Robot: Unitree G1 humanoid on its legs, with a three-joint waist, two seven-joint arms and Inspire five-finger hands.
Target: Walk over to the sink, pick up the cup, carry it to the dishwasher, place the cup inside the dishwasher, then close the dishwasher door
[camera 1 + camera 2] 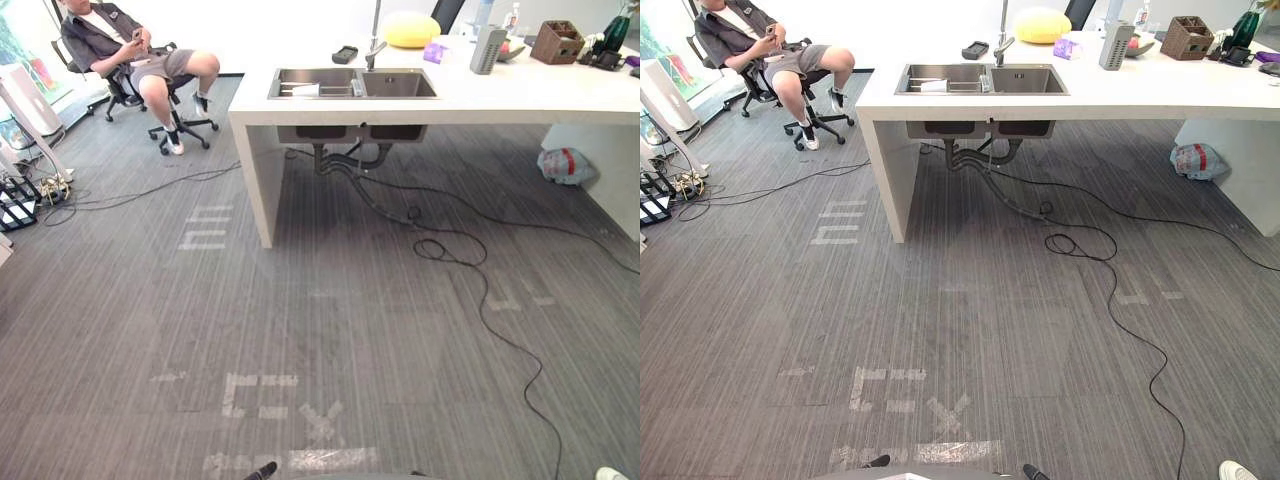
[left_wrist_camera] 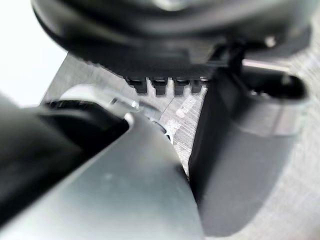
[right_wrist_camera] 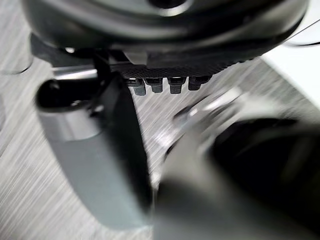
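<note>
A double steel sink (image 1: pixel 352 83) is set in a long white counter (image 1: pixel 520 95) a few steps ahead of me, with a tall tap (image 1: pixel 375 45) behind it. A small white thing (image 1: pixel 305 89) lies in the sink's left basin; I cannot tell whether it is the cup. My left hand (image 2: pixel 165 35) hangs low over the grey carpet with its fingers (image 2: pixel 161 86) straight and its thumb (image 2: pixel 240 150) apart, holding nothing. My right hand (image 3: pixel 165 35) hangs the same way, fingers (image 3: pixel 167 84) straight and empty.
A person (image 1: pixel 130 45) sits on an office chair at the back left. Black cables (image 1: pixel 470 260) loop across the carpet below and right of the sink. A plastic bag (image 1: pixel 565 165) lies under the counter's right end. Bottles, a yellow thing (image 1: pixel 411 29) and a brown box (image 1: pixel 556 42) stand on the counter.
</note>
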